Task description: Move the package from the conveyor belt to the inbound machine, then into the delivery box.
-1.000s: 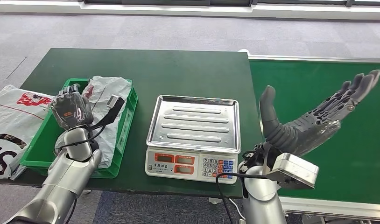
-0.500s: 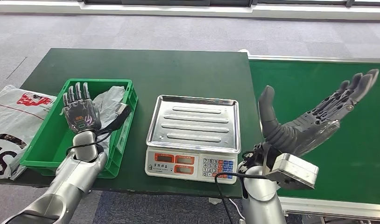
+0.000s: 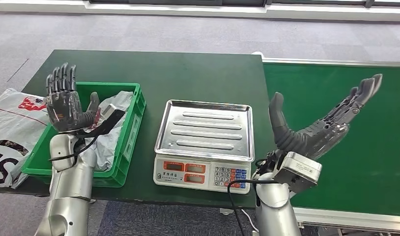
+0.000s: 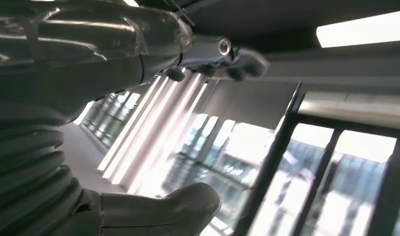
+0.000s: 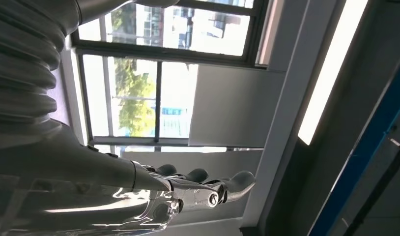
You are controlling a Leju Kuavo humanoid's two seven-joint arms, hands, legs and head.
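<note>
A crumpled grey plastic package (image 3: 111,129) lies inside the green delivery crate (image 3: 131,132) on the left of the dark green table. My left hand (image 3: 64,104) is raised above the crate's near left side, fingers spread and pointing up, holding nothing. The scale with its steel tray (image 3: 204,128) stands bare at the table's middle. My right hand (image 3: 318,123) hovers palm up over the green conveyor belt (image 3: 335,93), fingers apart and empty. In the left wrist view the left hand (image 4: 114,59) shows against windows, and in the right wrist view the right hand (image 5: 154,191) does too.
A white printed mail bag hangs off the table's left edge beside the crate. The scale's keypad (image 3: 203,173) faces me. Grey carpet lies beyond the table's far edge.
My left hand has risen out of the crate and opened its fingers upward, leaving the package lying in the crate. My right hand has dropped slightly.
</note>
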